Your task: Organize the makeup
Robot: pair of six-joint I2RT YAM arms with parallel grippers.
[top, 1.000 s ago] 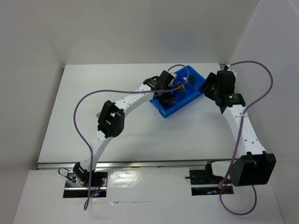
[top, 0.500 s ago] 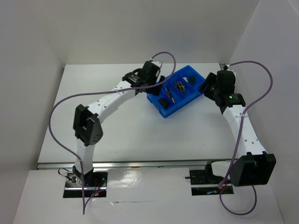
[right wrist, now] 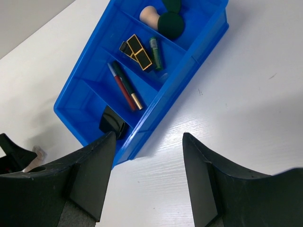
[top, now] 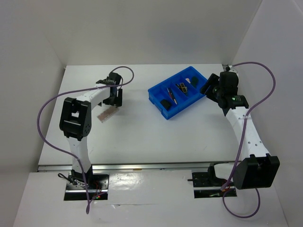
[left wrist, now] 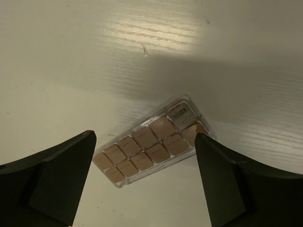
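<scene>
Our left claw (left wrist: 144,139) stands wide and empty. The palette strip (left wrist: 152,144) lies flat on the table (left wrist: 71,56) just beneath it, its long axis running nearly from finger to finger, slightly tilted. Our right claw (right wrist: 149,142), half spread and seemingly empty, hangs by the tray (right wrist: 189,61), well apart from the strip.

Open tabletop (top: 142,137) around the pinkish strip (top: 107,113); blue tray (top: 158,105) well apart rightward.

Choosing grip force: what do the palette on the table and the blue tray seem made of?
The palette: likely clear hard plastic case, glossy; see-through edges, matte tan pans inside. The blue tray: probably moulded plastic, smooth, slight sheen on its walls.
</scene>
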